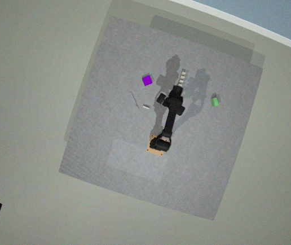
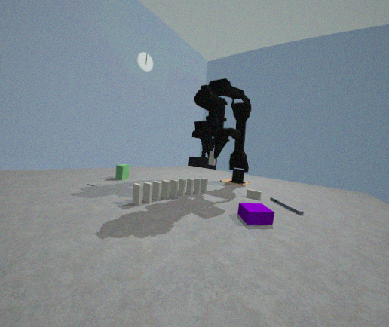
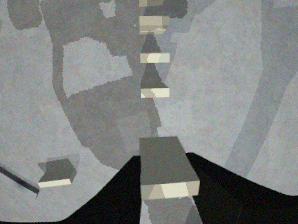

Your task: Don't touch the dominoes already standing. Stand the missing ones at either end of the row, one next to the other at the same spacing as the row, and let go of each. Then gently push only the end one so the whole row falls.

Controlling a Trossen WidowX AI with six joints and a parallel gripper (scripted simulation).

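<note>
My gripper (image 2: 212,154) (image 3: 163,161) is shut on a pale domino (image 2: 212,158) (image 3: 165,172) and holds it upright, well above the table. In the wrist view it hangs below the near end of the row. Several pale dominoes stand in a spaced, slightly curved row; the domino at its far end (image 1: 184,70) (image 2: 137,194) and a domino near the arm (image 2: 204,185) (image 3: 155,93) are upright. The arm hides part of the row in the top view. Another domino (image 1: 146,106) (image 2: 253,194) (image 3: 56,175) lies apart on its long edge.
A purple block (image 1: 147,80) (image 2: 255,214) lies to one side of the row, near a thin dark stick (image 1: 134,100) (image 2: 286,206) (image 3: 19,180). A green block (image 1: 214,101) (image 2: 122,172) stands on the other side. The arm's base sits on a tan plate (image 1: 156,152) (image 2: 225,181).
</note>
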